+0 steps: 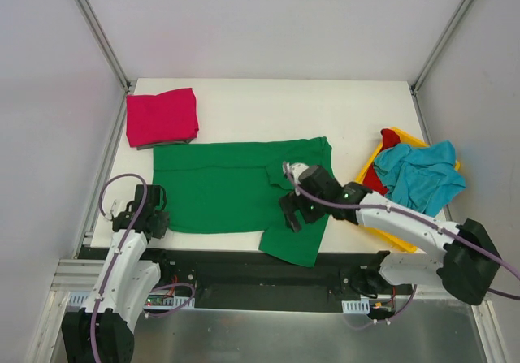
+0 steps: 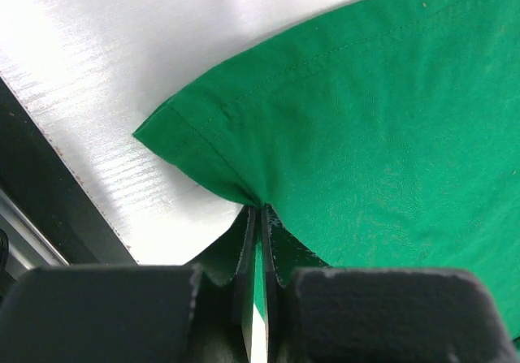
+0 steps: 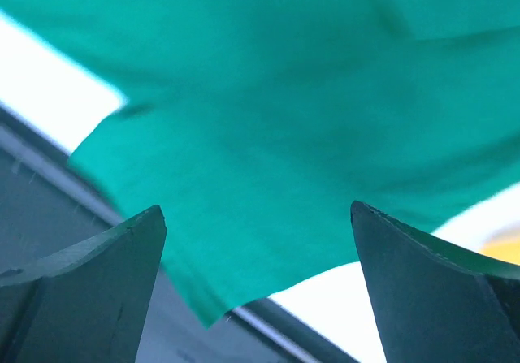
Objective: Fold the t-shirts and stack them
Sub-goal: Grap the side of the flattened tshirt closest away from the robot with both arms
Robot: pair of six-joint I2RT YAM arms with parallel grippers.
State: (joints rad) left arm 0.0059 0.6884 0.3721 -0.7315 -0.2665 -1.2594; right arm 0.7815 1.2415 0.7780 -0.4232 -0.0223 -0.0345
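Two folded: we see the magenta t-shirt [image 1: 162, 117] over a grey-green one at the surface's far-left corner. Left tool [image 2: 262, 211] pinches the spread green t-shirt [image 1: 219, 191] at its near-left corner; right tool [image 1: 294, 213] gapes empty above it. Teal t-shirt [image 1: 421, 173] and red t-shirt [image 1: 389, 140] wait in the yellow bin [image 1: 409, 137].

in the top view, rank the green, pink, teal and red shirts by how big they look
1. green shirt, clearly largest
2. teal shirt and pink shirt, too alike to rank
3. red shirt, only partly showing

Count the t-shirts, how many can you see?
5: green t-shirt spread mid-table; pink t-shirt and, under it, grey-green t-shirt folded at the far left corner; blue t-shirt and red t-shirt heaped in the yellow bin. More may hide underneath.
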